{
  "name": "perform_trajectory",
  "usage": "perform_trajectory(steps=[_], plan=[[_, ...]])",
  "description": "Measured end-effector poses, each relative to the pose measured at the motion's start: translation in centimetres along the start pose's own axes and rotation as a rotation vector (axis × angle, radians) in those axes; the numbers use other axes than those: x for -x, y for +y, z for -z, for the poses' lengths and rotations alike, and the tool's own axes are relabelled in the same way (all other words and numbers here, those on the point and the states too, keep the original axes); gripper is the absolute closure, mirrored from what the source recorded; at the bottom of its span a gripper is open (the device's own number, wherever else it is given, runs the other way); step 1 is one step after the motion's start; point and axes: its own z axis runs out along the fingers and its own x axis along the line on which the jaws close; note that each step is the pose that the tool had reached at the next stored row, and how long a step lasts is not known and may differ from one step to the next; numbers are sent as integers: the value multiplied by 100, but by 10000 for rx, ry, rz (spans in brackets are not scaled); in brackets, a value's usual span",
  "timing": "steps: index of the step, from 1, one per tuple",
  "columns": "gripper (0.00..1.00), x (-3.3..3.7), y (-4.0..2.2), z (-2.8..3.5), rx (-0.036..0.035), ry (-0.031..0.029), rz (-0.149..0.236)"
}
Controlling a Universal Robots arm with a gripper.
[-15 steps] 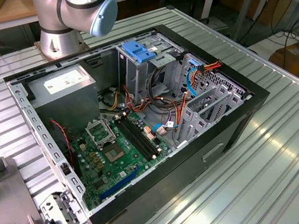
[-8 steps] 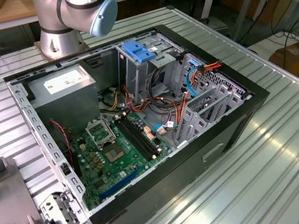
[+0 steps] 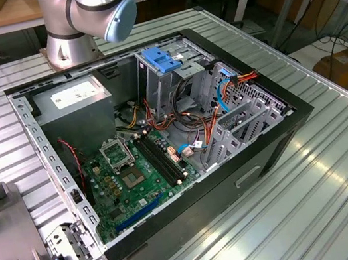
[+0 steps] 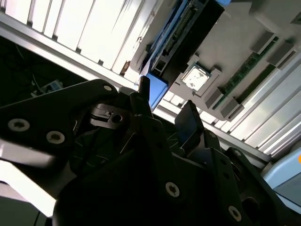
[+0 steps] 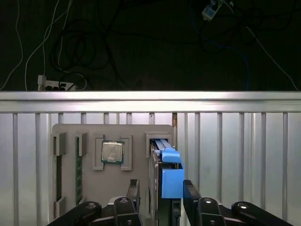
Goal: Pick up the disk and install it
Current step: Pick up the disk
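Straddling disk (image 5: pixel 171 181), jaws; processor (image 5: pixel 113 151) beside.

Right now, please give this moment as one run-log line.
stage: pre-grasp | end effector: open, astride disk | disk: on edge in grey holder tray, not lifted

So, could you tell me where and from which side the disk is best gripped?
The disk stands on edge in the grey holder's slot, so probably grip across its flat faces, from above onto its blue-railed edge, between the open fingers.
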Motion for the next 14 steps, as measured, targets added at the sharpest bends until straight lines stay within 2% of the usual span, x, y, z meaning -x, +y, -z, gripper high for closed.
perform_trajectory(steps=[6, 14], plan=[[51, 13, 12, -59, 1, -25, 0], [51, 19, 26, -179, 1, -72, -1]])
